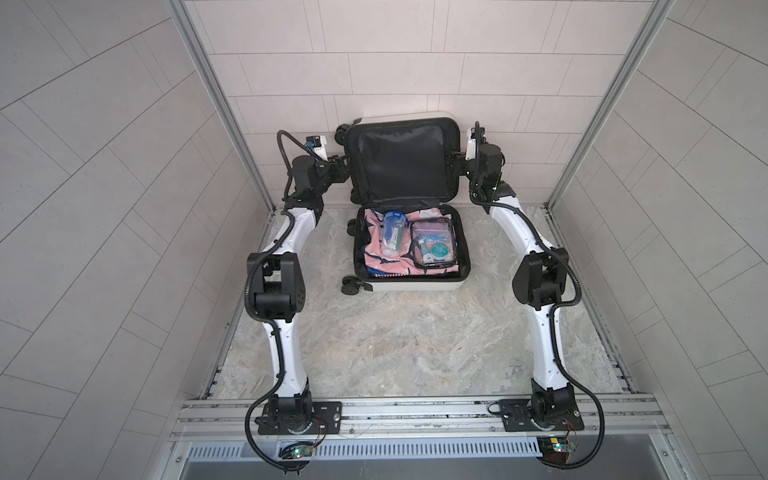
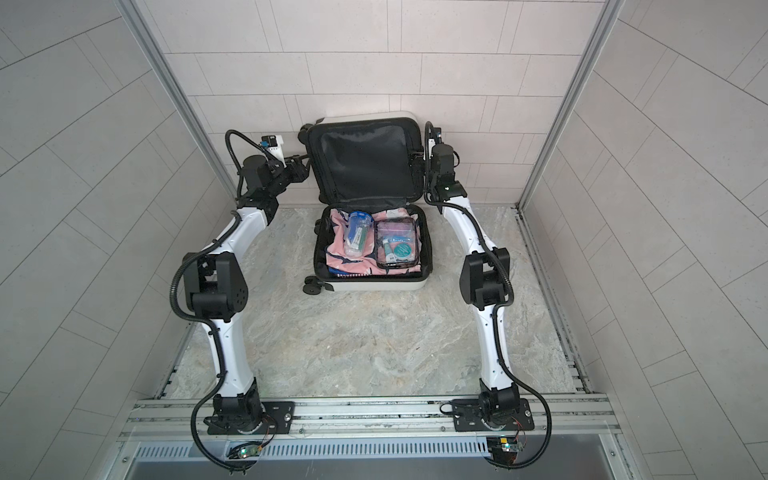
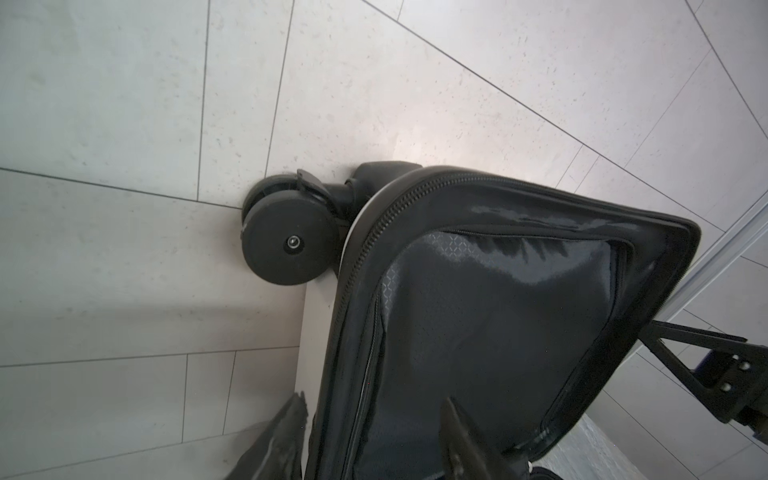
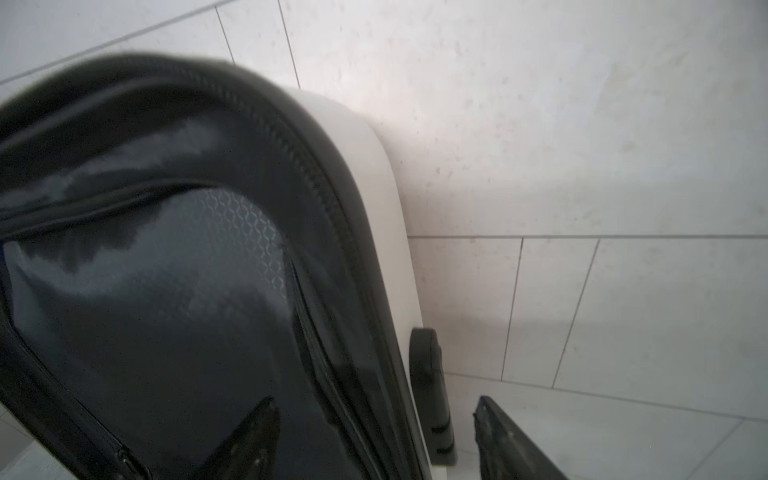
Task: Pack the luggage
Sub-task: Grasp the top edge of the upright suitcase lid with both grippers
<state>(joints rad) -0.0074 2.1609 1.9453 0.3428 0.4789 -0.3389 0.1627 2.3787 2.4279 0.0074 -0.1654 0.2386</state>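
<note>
Luggage [image 1: 415, 286] sits open at the back of the bench [image 1: 395, 340], packed base flat, lid [image 1: 401, 162] upright against the tiled wall [image 1: 395, 83]. I've got both arms stretched far forward, elbows raised, wrists turned in. Left gripper [image 1: 344, 163] straddles the lid's left edge near the wheel [image 3: 286, 245]; can't tell if it's clamped. Right gripper [image 1: 455, 158] straddles the right edge, jaws unclenched, outer finger [image 4: 494, 432] clear of the side handle [image 4: 430, 390].

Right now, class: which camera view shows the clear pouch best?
Both top views: the clear pouch lies whole and uncovered in the open suitcase. Both wrist views show the raised lid and tiled wall, not the pouch.
</note>
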